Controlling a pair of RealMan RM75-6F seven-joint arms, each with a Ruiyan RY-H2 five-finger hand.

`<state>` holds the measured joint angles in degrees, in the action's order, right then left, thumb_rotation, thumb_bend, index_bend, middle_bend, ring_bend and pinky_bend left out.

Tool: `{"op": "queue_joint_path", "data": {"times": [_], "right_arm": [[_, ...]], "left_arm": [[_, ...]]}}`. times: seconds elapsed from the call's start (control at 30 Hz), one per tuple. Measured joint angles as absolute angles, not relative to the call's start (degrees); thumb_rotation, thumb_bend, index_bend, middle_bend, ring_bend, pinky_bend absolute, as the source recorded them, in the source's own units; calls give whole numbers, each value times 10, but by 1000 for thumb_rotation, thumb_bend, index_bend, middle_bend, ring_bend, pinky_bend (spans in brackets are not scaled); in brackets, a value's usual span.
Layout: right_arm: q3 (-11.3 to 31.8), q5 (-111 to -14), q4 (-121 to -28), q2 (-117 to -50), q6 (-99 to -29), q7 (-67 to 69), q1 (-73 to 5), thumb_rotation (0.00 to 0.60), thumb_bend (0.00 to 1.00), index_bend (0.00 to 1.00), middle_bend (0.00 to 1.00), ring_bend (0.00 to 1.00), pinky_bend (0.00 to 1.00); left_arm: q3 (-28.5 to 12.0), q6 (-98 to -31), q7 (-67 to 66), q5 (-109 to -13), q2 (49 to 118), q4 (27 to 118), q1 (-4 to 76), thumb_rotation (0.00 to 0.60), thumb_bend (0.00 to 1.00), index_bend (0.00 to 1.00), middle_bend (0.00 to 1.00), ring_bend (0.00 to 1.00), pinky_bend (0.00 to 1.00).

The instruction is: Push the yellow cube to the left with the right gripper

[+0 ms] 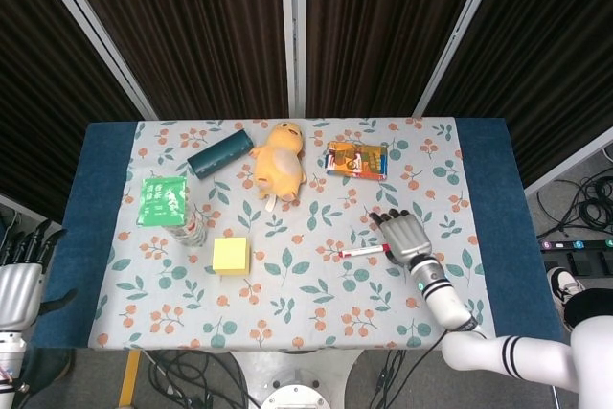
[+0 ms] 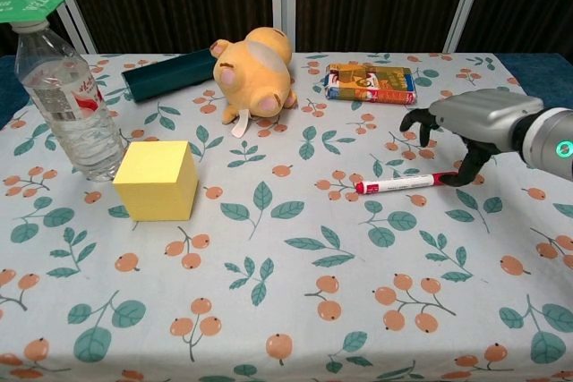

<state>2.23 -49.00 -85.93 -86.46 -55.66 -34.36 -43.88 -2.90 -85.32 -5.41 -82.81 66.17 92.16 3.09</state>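
While the yellow cube sits well apart, the right hand curls its fingers over a red marker's end on the tabletop; grip unclear

bottle: clear plastic | toy: plush | tablecloth: printed cloth

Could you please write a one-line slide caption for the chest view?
Right hand over a red marker, far right of the yellow cube.
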Motion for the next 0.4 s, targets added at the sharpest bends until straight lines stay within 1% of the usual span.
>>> {"op": "queue_joint_path", "data": {"times": [0.07,0.17,0.23,0.4], "right_arm": [[23,-502,-876,-841,-577,-328,-425,600,193,104,223,143,238],[23,-532,-905,-798,-614,-282,-394,600,194,104,194,86,213],[20,-561,-921,-764,-644,-238,-367,600,195,103,181,59,196],[2,-643,-953,-683,-740,-122,-273,600,195,102,178,45,192]], "left_arm": [[-29,-853,-53,-826,662,921,30,600,0,188,137,136,104],[-28,-851,-52,-820,662,919,29,600,0,188,137,136,104],[-28,-847,-51,-815,661,919,28,600,0,188,137,136,104],[-28,-840,-55,-808,661,923,29,600,0,188,137,136,104]]}}
